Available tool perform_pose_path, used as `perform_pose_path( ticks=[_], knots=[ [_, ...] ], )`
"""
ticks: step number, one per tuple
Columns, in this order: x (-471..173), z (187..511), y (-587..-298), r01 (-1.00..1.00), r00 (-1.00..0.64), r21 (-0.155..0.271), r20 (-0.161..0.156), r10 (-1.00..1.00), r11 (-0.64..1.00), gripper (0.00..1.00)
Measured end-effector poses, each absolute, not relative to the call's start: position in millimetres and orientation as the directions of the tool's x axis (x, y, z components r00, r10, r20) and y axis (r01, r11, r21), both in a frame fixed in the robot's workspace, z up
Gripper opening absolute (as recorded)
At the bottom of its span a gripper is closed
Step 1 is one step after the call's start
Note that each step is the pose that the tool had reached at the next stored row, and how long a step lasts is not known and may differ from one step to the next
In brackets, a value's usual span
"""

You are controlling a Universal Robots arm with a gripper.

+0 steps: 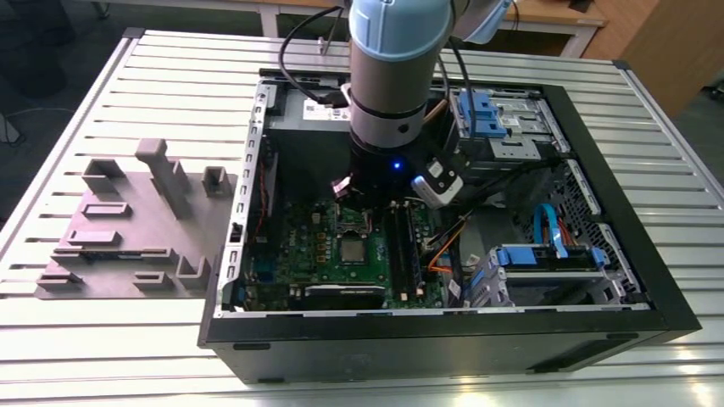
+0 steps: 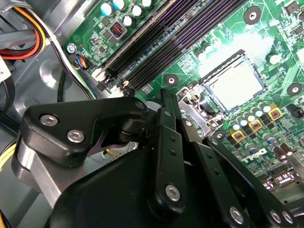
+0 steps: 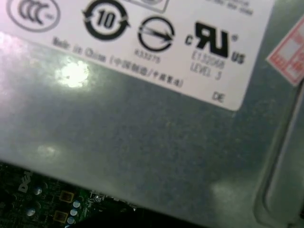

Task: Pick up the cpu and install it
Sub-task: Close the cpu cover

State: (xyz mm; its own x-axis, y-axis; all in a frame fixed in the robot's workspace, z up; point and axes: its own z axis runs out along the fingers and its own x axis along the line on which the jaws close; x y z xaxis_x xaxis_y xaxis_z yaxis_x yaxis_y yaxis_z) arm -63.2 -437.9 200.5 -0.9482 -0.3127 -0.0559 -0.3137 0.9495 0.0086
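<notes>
Seating looks done: the cpu [image 2: 236, 83] lies flat in the socket [image 2: 208, 90], your gripper [image 2: 172, 102] near it with fingers [image 2: 165, 128] apparently clenched empty, so any move must clear the socket cleanly.

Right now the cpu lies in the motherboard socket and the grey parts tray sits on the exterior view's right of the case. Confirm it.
Wrong side: the grey parts tray sits on the exterior view's left of the case, as that view shows. The cpu does lie in the motherboard socket.
</notes>
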Motion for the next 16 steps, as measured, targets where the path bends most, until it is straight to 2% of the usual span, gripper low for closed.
perform_pose_path(
  ticks=[16],
  knots=[
    [-65.8,199.9,-437.9,-0.314,-0.947,0.004,-0.070,-0.313,0.949,0.10]
  ],
)
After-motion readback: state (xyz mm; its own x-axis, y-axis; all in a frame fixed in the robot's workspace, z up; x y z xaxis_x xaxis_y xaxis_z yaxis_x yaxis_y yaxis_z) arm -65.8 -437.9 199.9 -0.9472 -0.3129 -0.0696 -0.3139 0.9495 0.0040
